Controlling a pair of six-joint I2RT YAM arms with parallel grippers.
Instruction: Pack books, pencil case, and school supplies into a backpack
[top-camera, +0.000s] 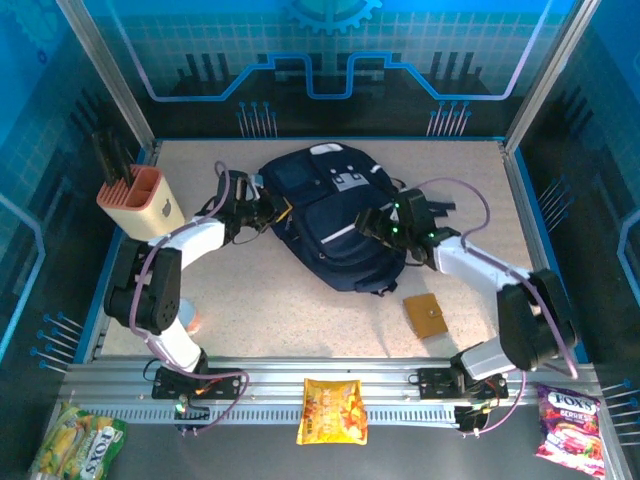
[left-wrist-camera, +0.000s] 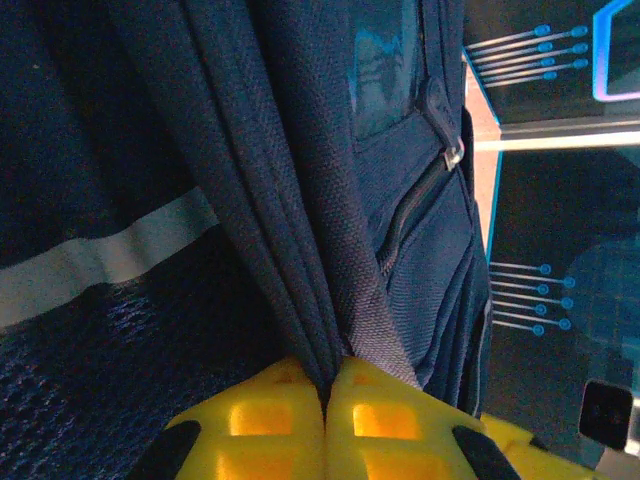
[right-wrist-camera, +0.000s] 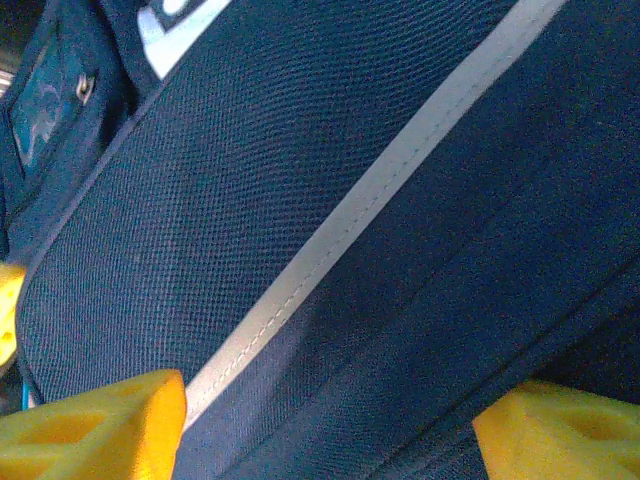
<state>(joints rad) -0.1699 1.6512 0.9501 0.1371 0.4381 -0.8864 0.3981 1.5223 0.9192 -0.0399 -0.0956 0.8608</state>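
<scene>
The backpack (top-camera: 335, 215) lies flat on the far middle of the tabletop (top-camera: 270, 300). The left claw (left-wrist-camera: 325, 385) is clamped on a fold of fabric at the bag's left edge. The right claw (right-wrist-camera: 330, 420) stands open, its fingers spread over the bag's right side. A tan square piece (top-camera: 427, 315) lies nearby on the tabletop, apart from the backpack.

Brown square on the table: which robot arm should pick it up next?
Probably the right. The brown square lies on that side, and the right hand is open over the backpack. The left hand is shut, pinching a backpack fold.
</scene>
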